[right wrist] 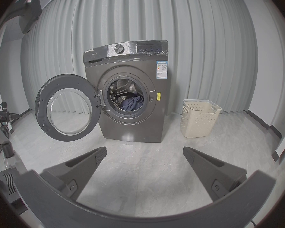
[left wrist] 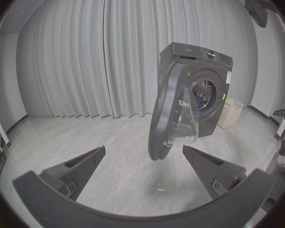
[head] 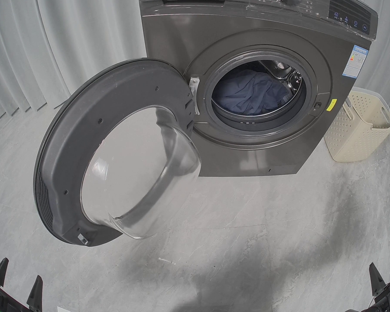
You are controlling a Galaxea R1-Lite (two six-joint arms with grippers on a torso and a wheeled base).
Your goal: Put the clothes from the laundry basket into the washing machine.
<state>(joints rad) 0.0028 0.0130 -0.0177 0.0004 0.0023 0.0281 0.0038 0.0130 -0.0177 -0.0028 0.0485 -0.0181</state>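
Navy clothes [head: 251, 94] in drum [head: 286, 72], far from right pincer [head: 385, 263].

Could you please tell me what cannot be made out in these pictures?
- Inside of the basket: its own walls hide the bottom, head and right wrist views.
- Back of the drum: the clothes cover it, head view.
- Print on the panel: too small, every view.
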